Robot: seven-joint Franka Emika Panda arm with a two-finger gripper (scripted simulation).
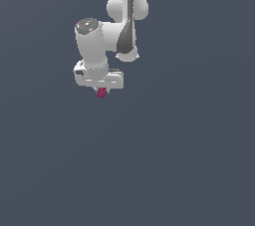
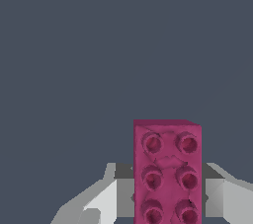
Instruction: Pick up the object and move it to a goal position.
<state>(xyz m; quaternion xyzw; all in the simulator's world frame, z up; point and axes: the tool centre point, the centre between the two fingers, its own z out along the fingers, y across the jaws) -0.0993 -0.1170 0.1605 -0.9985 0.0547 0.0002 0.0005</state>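
Against plain slate-grey ground, magenta block sits clamped between jaws.

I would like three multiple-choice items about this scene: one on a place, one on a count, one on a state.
1. Where is the pink block?
A. Between the gripper fingers
B. Far from the gripper
C. On top of the arm

2. How many round studs show on the block in the wrist view?
A. Two
B. Six
C. Ten

3. The gripper is:
A. wide open, empty
B. out of view
C. shut on the block

Key: 1 A, fingers flank it; 2 B, three pairs; 3 C, the fingers press both sides.
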